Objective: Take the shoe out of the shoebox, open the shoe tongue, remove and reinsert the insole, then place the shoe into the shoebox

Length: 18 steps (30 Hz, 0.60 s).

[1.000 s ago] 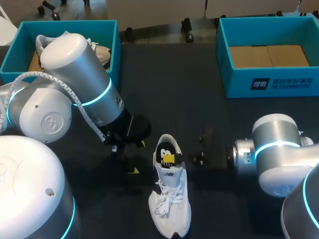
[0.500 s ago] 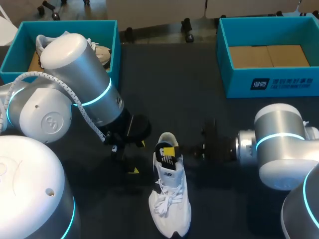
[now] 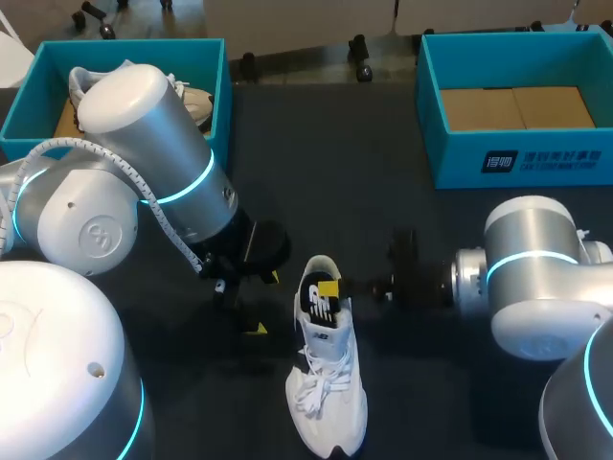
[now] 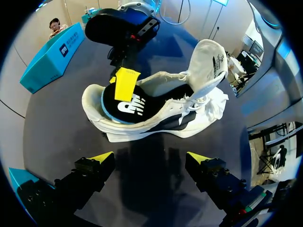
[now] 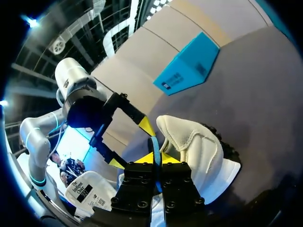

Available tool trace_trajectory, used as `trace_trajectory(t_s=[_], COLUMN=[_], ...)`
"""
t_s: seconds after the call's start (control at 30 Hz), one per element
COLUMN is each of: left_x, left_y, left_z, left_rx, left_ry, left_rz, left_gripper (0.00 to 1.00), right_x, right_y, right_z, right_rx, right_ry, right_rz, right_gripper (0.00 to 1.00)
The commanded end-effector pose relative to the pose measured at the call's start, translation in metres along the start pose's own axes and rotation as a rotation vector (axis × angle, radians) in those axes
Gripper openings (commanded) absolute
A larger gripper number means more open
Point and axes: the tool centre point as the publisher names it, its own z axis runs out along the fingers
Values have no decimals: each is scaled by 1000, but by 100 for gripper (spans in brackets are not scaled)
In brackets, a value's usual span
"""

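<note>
Shoe (image 3: 326, 383), white, is sitting upright on the dark table (image 3: 383, 192) near its middle, with its toe pointing at the near edge and its heel at the far side.

At the far left, a teal shoebox (image 3: 223, 96) is holding a second white shoe (image 3: 196, 101). The left arm (image 3: 144, 163) is coming in over that side. The left gripper (image 3: 263, 303) is hanging just left of the shoe's heel with its fingers spread wide and nothing between them. In the left wrist view, that gripper (image 4: 150, 158) is facing the side of the shoe (image 4: 161, 118) without touching it.

The tongue (image 4: 208, 59) is standing up and away from the opening. A black insole (image 4: 123, 106) with a blue rim is showing at the heel.

From the right, the right arm (image 3: 532, 278) is reaching level with the heel. The right gripper (image 3: 330, 287) is pinching the insole's edge. In the right wrist view, its fingers are pressing together around the thin blue rim (image 5: 155, 144), beside the raised tongue.

At the far right, an open teal shoebox (image 3: 517, 158) is standing well apart from the shoe, with brown cardboard (image 3: 517, 107) lining its floor.
</note>
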Motion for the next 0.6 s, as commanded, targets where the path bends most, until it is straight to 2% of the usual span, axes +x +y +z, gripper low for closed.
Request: trace_trajectory(t_s=[0.03, 0.23, 0.43, 0.5, 0.53, 0.6], left_x=[0, 0, 0, 0, 0, 0], left_y=[0, 0, 0, 0, 0, 0], left_z=[1, 1, 1, 1, 1, 1], left_rx=[0, 0, 0, 0, 0, 0], left_ry=[-1, -1, -1, -1, -1, -1], left_rz=[0, 0, 0, 0, 0, 0], left_gripper=[100, 100, 100, 100, 100, 100], right_x=[-4, 0, 5, 6, 6, 7], right_y=[-13, -28, -24, -19, -17, -11], right_z=[0, 2, 4, 4, 3, 2], right_rx=[2, 0, 2, -5, -6, -9], right_ry=[10, 6, -1, -7, -8, -16], right_rz=[19, 44, 27, 6, -4, -29], right_gripper=[0, 0, 2, 36, 48, 52])
